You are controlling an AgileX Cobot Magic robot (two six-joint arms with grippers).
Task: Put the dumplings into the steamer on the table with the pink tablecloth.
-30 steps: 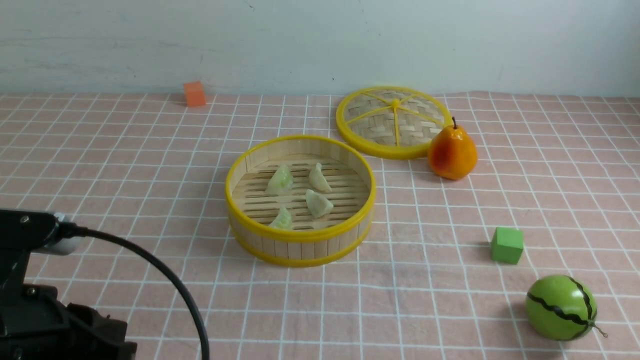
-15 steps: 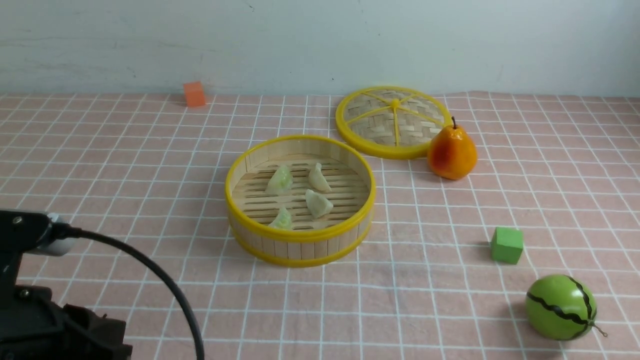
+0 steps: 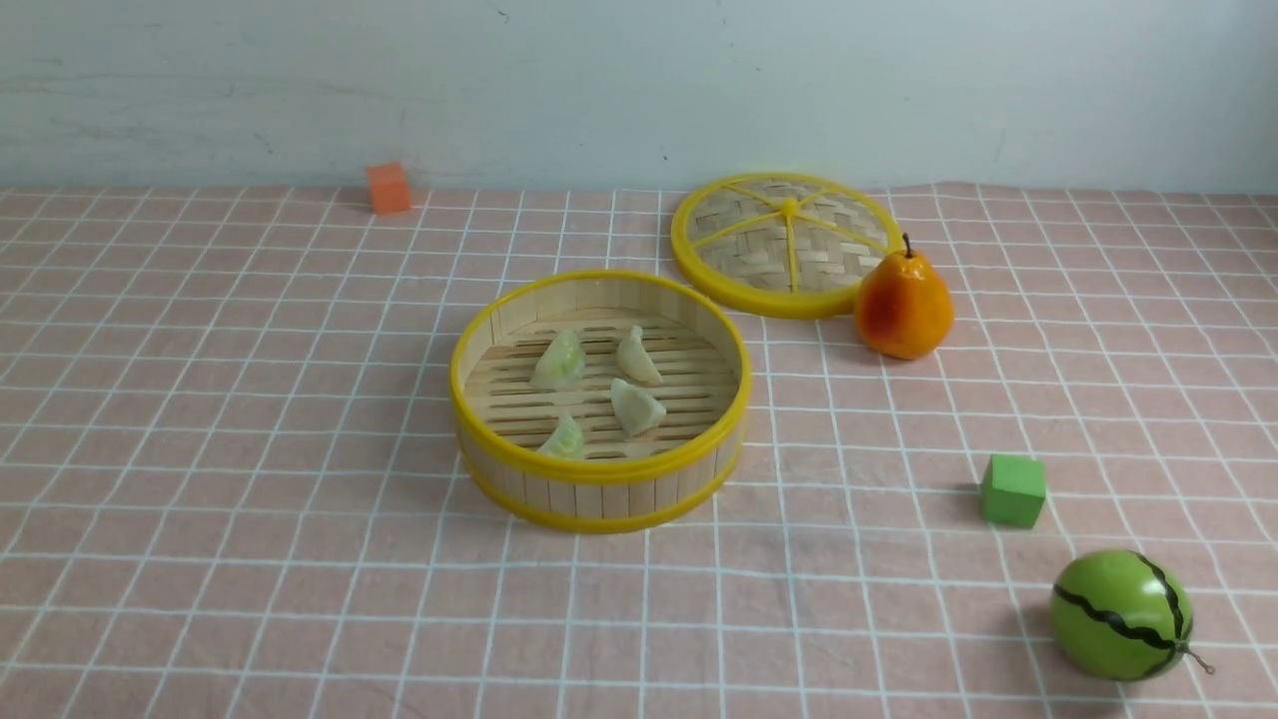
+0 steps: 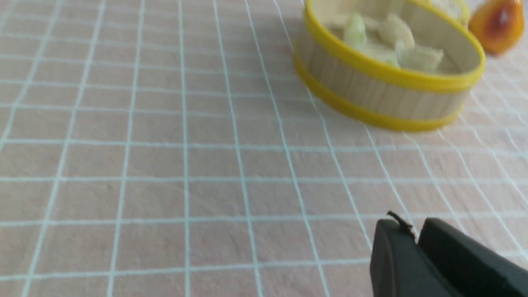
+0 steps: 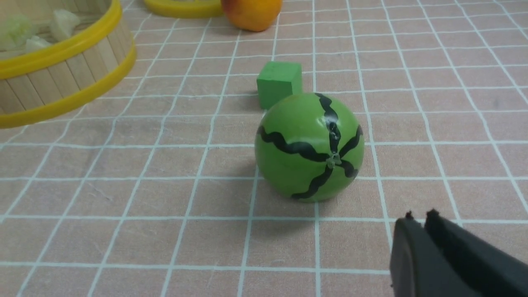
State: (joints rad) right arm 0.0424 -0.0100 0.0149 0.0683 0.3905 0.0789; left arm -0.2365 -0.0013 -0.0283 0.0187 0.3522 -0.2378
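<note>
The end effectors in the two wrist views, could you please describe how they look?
Both are matte black. The left end effector shows two blocky, flat-faced fingers pressed together, a frayed thread at one tip. The right end effector looks alike, with small nubs on its tips. No cables or markings show.

Pear (image 3: 904, 308), watermelon (image 3: 1120, 615), lid (image 3: 785, 243), cubes (image 3: 1012, 489)

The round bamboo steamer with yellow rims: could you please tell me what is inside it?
Four small translucent dumplings lie on the slatted floor of the steamer; its near wall hides part of the nearest one.
</note>
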